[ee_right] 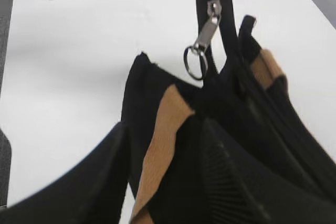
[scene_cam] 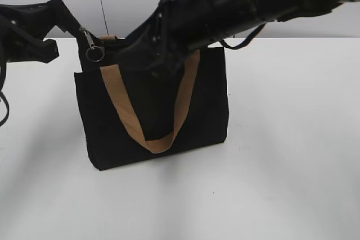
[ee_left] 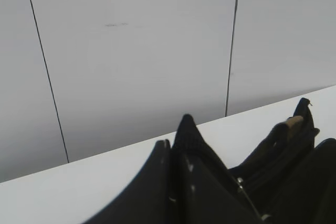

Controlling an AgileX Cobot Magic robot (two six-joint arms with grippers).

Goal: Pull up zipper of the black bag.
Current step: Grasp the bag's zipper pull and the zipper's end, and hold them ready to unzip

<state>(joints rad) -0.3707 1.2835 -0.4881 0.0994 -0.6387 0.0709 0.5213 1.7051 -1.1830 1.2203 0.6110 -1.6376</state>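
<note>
Exterior view: left gripper (scene_cam: 66, 19) fingers are clamped on the zipper (scene_cam: 89, 40) tape end, tensioning it. Right gripper (scene_cam: 147, 54) moves in over the black bag's top edge; its finger state is unclear.

Lighting is bright, even, diffuse from above. White matte tabletop (scene_cam: 292, 139) is near blown out in the exterior view. Soft faint shadow sits under and in front of the rectangular black fabric bag with tan strap handles (scene_cam: 208, 111); the bag's fabric reads as near-featureless black, detail crushed. Small glare on the silvery metal zipper pull with ring (ee_right: 202, 43). Right wrist view is soft overall, with blurred black foreground shapes at the bottom edge. Left wrist view: pale grey panelled wall (ee_left: 131, 51) is sharp, the near dark shapes out of focus.
</note>
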